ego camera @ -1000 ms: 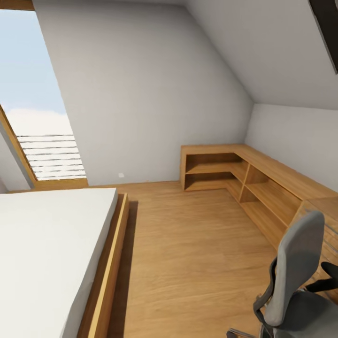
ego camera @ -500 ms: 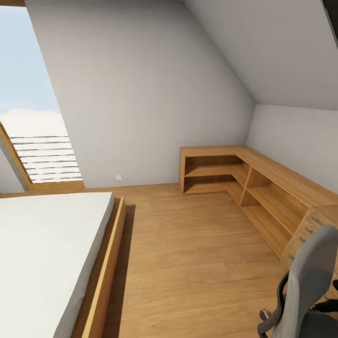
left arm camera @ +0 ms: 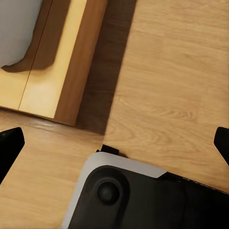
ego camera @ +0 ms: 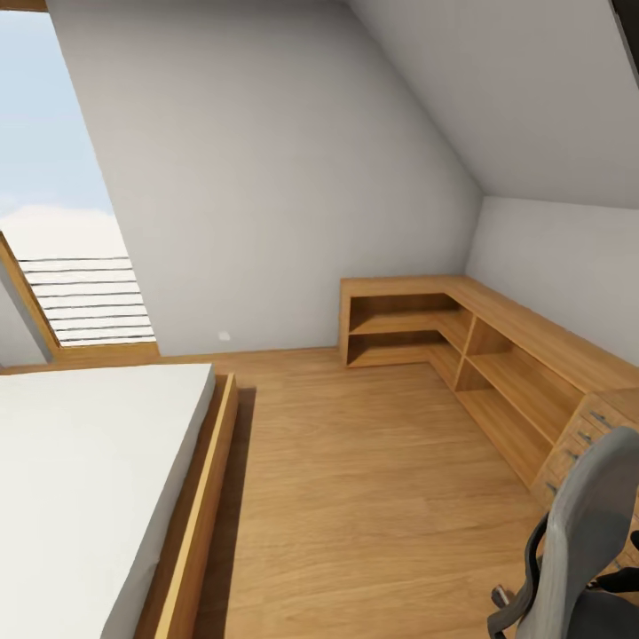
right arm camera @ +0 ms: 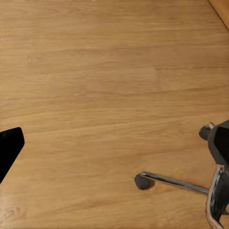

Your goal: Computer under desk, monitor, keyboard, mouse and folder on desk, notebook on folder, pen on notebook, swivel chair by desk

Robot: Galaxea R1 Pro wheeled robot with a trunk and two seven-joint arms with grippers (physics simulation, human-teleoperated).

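The swivel chair (ego camera: pixel 581 541), grey-backed with black armrests, stands on the wood floor (ego camera: pixel 373 497) beside the low wood cabinet (ego camera: pixel 497 355). Its chrome leg and castor lie near the right gripper (right arm camera: pixel 114 148), spread wide and empty like the left gripper (left arm camera: pixel 114 143).

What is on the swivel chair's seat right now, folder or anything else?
Cannot tell. The swivel chair sits at the head view's lower right edge with its grey backrest toward the camera, and the picture's edge cuts off most of the seat. Only the backrest, a black armrest, a sliver of the seat and part of the base show.
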